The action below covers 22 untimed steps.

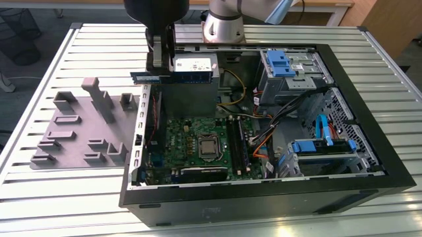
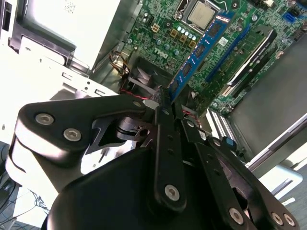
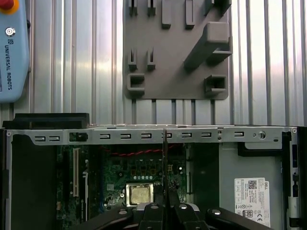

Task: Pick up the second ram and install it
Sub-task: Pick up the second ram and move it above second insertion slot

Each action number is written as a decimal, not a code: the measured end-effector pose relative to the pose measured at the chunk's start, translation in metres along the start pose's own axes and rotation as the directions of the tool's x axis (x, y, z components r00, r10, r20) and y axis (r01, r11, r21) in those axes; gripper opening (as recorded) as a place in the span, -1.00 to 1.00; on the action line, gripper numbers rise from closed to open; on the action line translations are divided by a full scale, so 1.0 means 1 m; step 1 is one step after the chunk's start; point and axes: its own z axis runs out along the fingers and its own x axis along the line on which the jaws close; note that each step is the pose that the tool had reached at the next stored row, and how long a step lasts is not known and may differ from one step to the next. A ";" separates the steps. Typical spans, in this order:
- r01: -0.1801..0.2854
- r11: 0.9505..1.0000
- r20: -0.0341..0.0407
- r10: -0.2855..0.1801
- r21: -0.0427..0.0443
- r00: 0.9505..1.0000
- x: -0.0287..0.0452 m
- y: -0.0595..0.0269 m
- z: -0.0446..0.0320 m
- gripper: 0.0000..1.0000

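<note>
The second ram (image 1: 177, 76) is a blue-green stick held level in the air over the open computer case, above its edge on the exterior view's left. My gripper (image 1: 160, 68) is shut on it near its middle. In the second wrist view the second ram (image 2: 200, 48) reaches out from my gripper (image 2: 168, 103) over the green motherboard (image 2: 163, 28). In the first wrist view I see the stick edge-on as a thin dark line (image 3: 164, 163) rising from the gripper (image 3: 165, 207). The black slot strips (image 1: 236, 143) lie on the motherboard (image 1: 191, 143) beside the processor.
The grey holder tray (image 1: 79, 128) lies on the slatted table on the exterior view's left of the case (image 1: 264, 190). Inside the case are a power supply (image 1: 194, 64), blue drive brackets (image 1: 280, 61) and loose cables (image 1: 290, 111). A pendant (image 3: 9, 48) lies on the table.
</note>
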 end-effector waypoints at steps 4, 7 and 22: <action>0.000 1.000 0.000 0.000 0.000 1.000 -0.0001 -0.0029 -0.0001 -0.73; 0.000 1.000 0.000 0.000 0.000 1.000 -0.0001 -0.0048 -0.0002 -0.73; 0.000 1.000 0.000 0.000 0.000 1.000 -0.0004 -0.0126 -0.0004 -0.73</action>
